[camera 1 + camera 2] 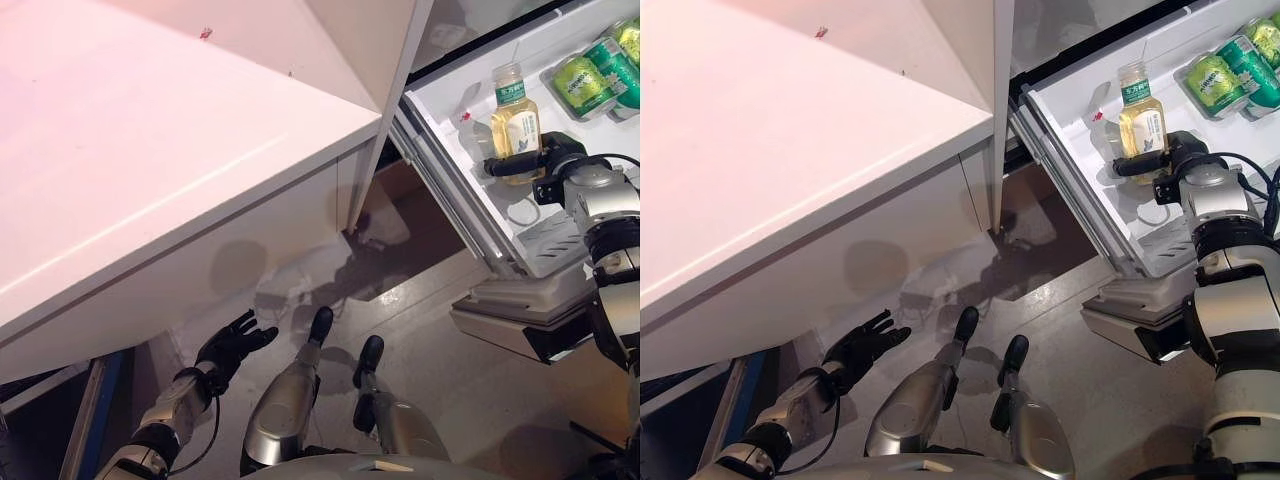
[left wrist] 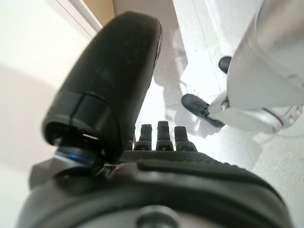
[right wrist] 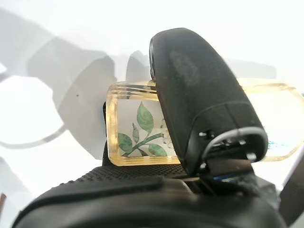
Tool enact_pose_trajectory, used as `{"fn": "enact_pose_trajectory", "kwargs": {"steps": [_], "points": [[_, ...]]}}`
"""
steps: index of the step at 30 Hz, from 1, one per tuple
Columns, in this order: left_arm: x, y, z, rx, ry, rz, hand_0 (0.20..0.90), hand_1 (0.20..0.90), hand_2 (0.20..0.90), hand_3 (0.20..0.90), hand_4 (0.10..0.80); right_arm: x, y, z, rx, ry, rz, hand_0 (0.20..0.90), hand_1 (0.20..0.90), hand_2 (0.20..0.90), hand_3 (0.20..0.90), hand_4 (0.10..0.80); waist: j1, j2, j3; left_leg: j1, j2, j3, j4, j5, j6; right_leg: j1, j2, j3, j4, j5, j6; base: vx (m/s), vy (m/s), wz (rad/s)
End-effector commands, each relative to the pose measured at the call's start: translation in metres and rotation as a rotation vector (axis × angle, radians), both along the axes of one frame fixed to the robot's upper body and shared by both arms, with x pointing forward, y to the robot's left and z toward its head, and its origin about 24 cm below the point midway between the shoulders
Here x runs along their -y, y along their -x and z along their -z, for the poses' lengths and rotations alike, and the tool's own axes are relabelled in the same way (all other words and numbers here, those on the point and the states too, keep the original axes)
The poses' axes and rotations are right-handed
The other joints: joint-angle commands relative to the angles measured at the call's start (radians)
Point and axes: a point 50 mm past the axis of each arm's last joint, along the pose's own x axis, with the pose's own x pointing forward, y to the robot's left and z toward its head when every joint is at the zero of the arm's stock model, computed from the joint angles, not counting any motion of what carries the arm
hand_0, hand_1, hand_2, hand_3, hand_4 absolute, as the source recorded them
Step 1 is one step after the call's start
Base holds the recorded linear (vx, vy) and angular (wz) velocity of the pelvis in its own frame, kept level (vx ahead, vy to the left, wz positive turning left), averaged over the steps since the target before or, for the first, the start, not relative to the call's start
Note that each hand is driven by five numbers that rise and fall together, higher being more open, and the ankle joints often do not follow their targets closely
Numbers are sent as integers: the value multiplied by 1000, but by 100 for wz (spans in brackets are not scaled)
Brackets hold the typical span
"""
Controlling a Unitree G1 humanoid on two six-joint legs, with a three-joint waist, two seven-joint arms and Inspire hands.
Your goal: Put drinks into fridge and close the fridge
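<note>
A clear bottle of yellow tea (image 1: 517, 120) with a white cap and a green-leaf label lies in the white pulled-out fridge drawer (image 1: 470, 205) at the right. My right hand (image 1: 548, 160) is shut on the bottle; in the right wrist view its thumb (image 3: 199, 95) lies across the bottle (image 3: 137, 128). Green cans (image 1: 592, 78) lie further along the same drawer. My left hand (image 1: 232, 343) hangs low at the lower left, fingers straight and holding nothing, as the left wrist view's fingers (image 2: 161, 135) confirm.
A large white cabinet (image 1: 150, 170) fills the upper left, its corner edge close to the open fridge drawer. The drawer's front panel juts out at its near end. Grey floor (image 1: 480, 400) lies between them.
</note>
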Motion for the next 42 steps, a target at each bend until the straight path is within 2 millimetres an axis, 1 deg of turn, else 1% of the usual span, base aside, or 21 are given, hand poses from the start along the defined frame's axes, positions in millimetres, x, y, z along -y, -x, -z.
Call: {"fn": "enact_pose_trajectory", "kwargs": {"steps": [1, 3, 4, 6, 8, 12, 13, 14, 15, 16, 19, 22, 25, 30, 36, 39, 41, 42], "points": [[-6, 15, 10, -55, -16, -21, 900, 900, 900, 900, 800, 17, 9, -56, -17, 258, 17, 300, 300, 300, 200, 100, 1, -4, -36, -4, 29, 59, 15, -89, -21, -86, -56, 64, 105, 4, 43, -9, 3, -5], [-6, 14, 9, -57, -12, -27, 900, 900, 900, 900, 800, 19, 10, -58, -68, 287, 18, 300, 300, 300, 200, 100, 2, -6, -36, -5, 29, 64, 15, -88, -22, -86, -55, 64, 103, 5, 43, -6, -5, -12], [-8, 15, 9, -59, -7, -26, 900, 900, 900, 900, 800, 21, 12, -60, -141, 359, 25, 300, 300, 300, 200, 100, 3, -9, -38, -6, 29, 66, 17, -87, -23, -86, -55, 64, 104, 5, 42, 0, -11, -14], [-7, 14, 8, -54, -6, -15, 900, 900, 900, 900, 800, 25, 14, -62, -192, 418, 47, 300, 300, 300, 200, 100, 2, -11, -39, -5, 29, 65, 16, -87, -23, -86, -52, 67, 105, 5, 41, 2, -8, -6], [-7, 12, 7, -47, -6, -3, 900, 900, 900, 900, 800, 27, 16, -64, -242, 440, 59, 300, 300, 300, 200, 100, 3, -14, -40, -4, 28, 64, 17, -86, -24, -85, -52, 69, 107, 5, 40, 0, 0, 0], [-4, 7, 4, -35, -2, 16, 900, 900, 900, 900, 800, 24, 15, -65, -281, 441, 59, 300, 300, 300, 200, 100, 5, -19, -42, -2, 26, 63, 17, -86, -24, -84, -49, 71, 105, 7, 40, 0, 0, 0], [-3, 6, 4, -33, -4, 20, 900, 900, 900, 900, 800, 21, 14, -65, -291, 435, 49, 378, 378, 378, 291, 191, 6, -22, -43, -2, 26, 63, 17, -86, -24, -83, -49, 73, 104, 8, 40, 0, 0, 0], [-3, 6, 4, -33, -4, 20, 900, 900, 900, 900, 800, 21, 14, -65, -291, 435, 49, 378, 378, 378, 291, 191, 6, -22, -43, -2, 26, 63, 17, -86, -24, -83, -49, 73, 104, 8, 40, 0, 0, 0], [-3, 6, 4, -32, -5, 21, 900, 900, 900, 900, 800, 20, 13, -64, -291, 430, 47, 439, 439, 439, 362, 262, 6, -23, -43, -1, 26, 64, 17, -86, -24, -83, -49, 73, 104, 8, 40, 0, 0, 0], [-3, 5, 3, -30, -4, 21, 900, 900, 900, 900, 800, 18, 12, -62, -297, 409, 37, 900, 900, 900, 900, 800, 6, -26, -47, -1, 26, 64, 16, -86, -24, -84, -48, 74, 103, 9, 40, 0, 0, 0], [-2, 4, 3, -32, -8, 22, 900, 900, 900, 900, 800, 13, 9, -60, -282, 383, 16, 900, 900, 900, 900, 800, 7, -30, -50, 0, 27, 65, 14, -86, -25, -82, -47, 75, 99, 11, 41, 0, 0, 0], [-2, 5, 4, -40, -16, 18, 900, 900, 900, 900, 800, 5, 4, -56, -226, 292, -25, 900, 900, 900, 900, 800, 6, -29, -55, 1, 26, 67, 12, -85, -26, -83, -47, 76, 97, 13, 41, 0, 0, 0], [-4, 6, 5, -48, -20, 13, 900, 900, 900, 900, 800, -1, 1, -56, -174, 245, -60, 900, 900, 900, 900, 800, 2, -30, -60, 3, 28, 72, 11, -85, -26, -84, -47, 77, 97, 13, 42, -7, 11, 0], [-9, 13, 8, -70, -40, 0, 900, 900, 900, 900, 800, -7, 1, -60, -94, 217, -140, 900, 900, 900, 900, 800, -12, -47, -79, 16, 30, 85, 8, -90, -28, -77, -45, 86, 95, 14, 44, -3, 4, -1], [-16, 23, 12, -110, -75, -11, 900, 900, 900, 900, 800, -13, 8, -67, -29, 236, -216, 900, 900, 900, 900, 800, -41, -83, -124, 52, 32, 104, 3, -102, -27, -49, -40, 108, 86, 16, 51, -7, 0, -9], [-21, 31, 16, -145, -95, -22, 900, 900, 900, 900, 800, -25, 13, -79, 90, 298, -276, 900, 900, 900, 900, 800, -68, -109, -166, 79, 32, 122, 0, -112, -27, -24, -35, 126, 73, 20, 56, 0, -3, -5], [-22, 35, 18, -158, -103, -21, 900, 900, 900, 900, 800, -31, 17, -91, 187, 356, -310, 900, 900, 900, 900, 800, -79, -117, -184, 91, 32, 129, 0, -118, -25, -12, -33, 136, 67, 21, 59, -1, 6, -7], [-23, 38, 20, -172, -104, -28, 900, 900, 900, 900, 800, -43, 22, -104, 250, 398, -358, 900, 900, 900, 900, 800, -89, -122, -198, 105, 31, 136, 0, -125, -23, -2, -31, 147, 66, 20, 61, -5, 21, -15]]}}
